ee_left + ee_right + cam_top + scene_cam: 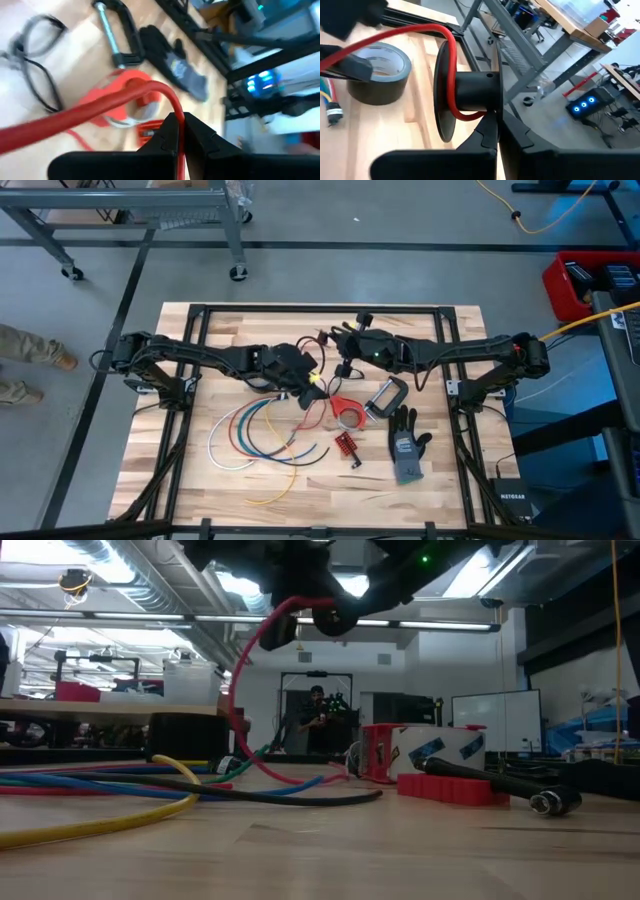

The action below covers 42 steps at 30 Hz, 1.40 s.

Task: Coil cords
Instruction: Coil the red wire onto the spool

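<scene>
A red cord (240,690) runs from a black spool (470,92) in the air down to the table. My right gripper (496,127) is shut on the spool, and the cord (451,65) loops round its hub. My left gripper (181,122) is shut on the same red cord, close by above the table's middle (305,380). More cords (255,430), white, blue, red, green and yellow, lie in curves on the wood below the left gripper. My left gripper pinches the red cord (176,107) between its two fingertips. The fingers slant downward. From the fingers the cord arcs away clear of the table. My right gripper holds the black spool by the rim of one flange, lifted clear of the table. The fingers cover the exact spot.
A grey tape roll (377,72) sits under the grippers. A black clamp (385,395), a dark glove (405,445) and a small red ribbed block (345,445) lie to the right. A black frame (300,310) edges the table.
</scene>
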### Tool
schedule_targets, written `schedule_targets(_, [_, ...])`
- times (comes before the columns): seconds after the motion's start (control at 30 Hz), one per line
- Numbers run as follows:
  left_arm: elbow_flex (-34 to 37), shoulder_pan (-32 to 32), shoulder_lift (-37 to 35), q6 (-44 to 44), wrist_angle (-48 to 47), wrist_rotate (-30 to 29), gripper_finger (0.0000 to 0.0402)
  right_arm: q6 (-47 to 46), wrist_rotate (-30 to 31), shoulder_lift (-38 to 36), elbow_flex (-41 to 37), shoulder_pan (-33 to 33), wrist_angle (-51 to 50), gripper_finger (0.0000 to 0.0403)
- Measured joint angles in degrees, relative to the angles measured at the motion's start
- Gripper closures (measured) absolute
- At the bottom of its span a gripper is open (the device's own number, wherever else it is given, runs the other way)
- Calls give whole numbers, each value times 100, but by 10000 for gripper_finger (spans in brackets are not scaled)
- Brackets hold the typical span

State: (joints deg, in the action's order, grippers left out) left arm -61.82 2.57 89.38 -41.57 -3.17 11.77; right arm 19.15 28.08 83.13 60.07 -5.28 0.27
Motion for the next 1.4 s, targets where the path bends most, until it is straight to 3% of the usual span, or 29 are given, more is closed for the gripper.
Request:
schedule_targets(0.3, [-2, 24, 0, 821, 33, -57, 376, 22, -63, -276, -4, 0, -55, 400])
schedule_targets(0.47, [-1, 23, 0, 1560, 36, -86, 325, 23, -63, -556, -4, 0, -172, 400])
schedule_targets(0.73, [0, 76, 0, 1822, 49, -930, 239, -251, -74, -1115, -4, 1, -862, 400])
schedule_targets(1.0, [0, 199, 0, 1579, 591, -1049, 250, -398, -67, -1636, -4, 0, -1305, 400])
schedule_targets(1.17, [-2, 96, 0, 1747, 1201, -524, 260, -412, 283, -1858, -4, 0, -1672, 400])
schedule_targets(1.4, [0, 180, 2, 1803, 822, -509, 261, -680, 167, -2347, -4, 0, -1911, 400])
